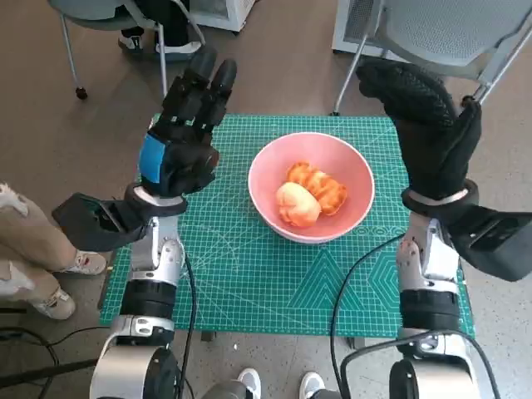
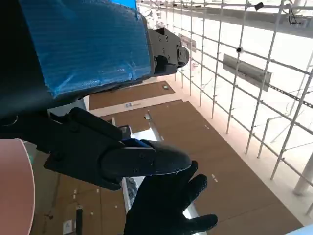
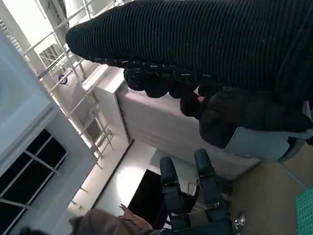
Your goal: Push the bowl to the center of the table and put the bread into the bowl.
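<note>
Two soft, light bread rolls [image 1: 311, 196] are lying in the pink bowl [image 1: 268, 165]; left hand [image 1: 184, 125] and right hand [image 1: 426, 125] are being held raised, fingers spread, holding nothing.

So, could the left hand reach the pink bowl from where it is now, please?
Probably yes: the left hand is raised with fingers apart, holding nothing, and only bare green mat lies between it and the pink bowl.

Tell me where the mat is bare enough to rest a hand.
The near strip of the mat, between the bowl and the table's front edge, is bare apart from the forearms at its sides. The near left corner, below the left hand, also looks free. The middle is crowded: the bowl holds the bread, and the right hand hangs over the far right corner.
</note>
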Robot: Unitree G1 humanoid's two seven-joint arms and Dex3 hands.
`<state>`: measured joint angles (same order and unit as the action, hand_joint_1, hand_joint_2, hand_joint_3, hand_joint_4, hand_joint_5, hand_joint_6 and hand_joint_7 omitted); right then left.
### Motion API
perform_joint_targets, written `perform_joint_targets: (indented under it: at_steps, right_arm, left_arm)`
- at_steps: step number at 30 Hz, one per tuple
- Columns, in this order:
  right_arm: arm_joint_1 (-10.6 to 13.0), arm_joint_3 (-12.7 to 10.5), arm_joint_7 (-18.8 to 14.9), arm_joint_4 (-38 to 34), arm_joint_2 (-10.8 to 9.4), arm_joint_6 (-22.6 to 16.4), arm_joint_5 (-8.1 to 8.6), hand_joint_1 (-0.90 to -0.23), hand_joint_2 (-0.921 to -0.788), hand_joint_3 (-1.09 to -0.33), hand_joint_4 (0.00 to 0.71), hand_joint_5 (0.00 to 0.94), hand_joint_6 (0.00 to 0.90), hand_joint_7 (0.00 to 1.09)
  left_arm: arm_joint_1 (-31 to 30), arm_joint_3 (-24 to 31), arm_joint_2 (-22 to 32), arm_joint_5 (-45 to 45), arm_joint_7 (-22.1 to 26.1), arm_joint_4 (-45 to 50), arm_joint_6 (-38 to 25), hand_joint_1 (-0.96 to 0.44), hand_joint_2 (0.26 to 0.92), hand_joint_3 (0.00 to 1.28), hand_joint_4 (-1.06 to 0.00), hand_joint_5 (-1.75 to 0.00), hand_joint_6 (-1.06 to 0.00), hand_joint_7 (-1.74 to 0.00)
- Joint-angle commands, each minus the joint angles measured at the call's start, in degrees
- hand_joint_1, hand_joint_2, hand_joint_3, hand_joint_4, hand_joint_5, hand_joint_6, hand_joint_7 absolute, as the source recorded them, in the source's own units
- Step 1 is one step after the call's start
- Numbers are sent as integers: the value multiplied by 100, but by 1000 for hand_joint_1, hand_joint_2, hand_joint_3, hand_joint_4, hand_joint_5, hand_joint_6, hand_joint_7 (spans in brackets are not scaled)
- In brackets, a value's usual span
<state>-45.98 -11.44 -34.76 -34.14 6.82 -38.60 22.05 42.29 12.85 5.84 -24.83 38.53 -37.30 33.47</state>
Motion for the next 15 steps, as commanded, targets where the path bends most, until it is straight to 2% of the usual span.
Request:
perform_joint_targets:
  at_steps: [1, 15]
  right_arm:
    - [10, 31, 32, -53, 51, -6, -111, -628, -921, -680, 258, 1, 115, 497]
    - [-14, 51, 140, -28, 58, 14, -237, -640, -921, -689, 260, 2, 122, 484]
  left_arm:
    - [-67, 26, -83, 10, -26, -7, 122, -761, 921, 408, 1, 1, -145, -13]
    - [40, -19, -142, 95, 5, -203, 373, -764, 921, 415, 1, 1, -149, -14]
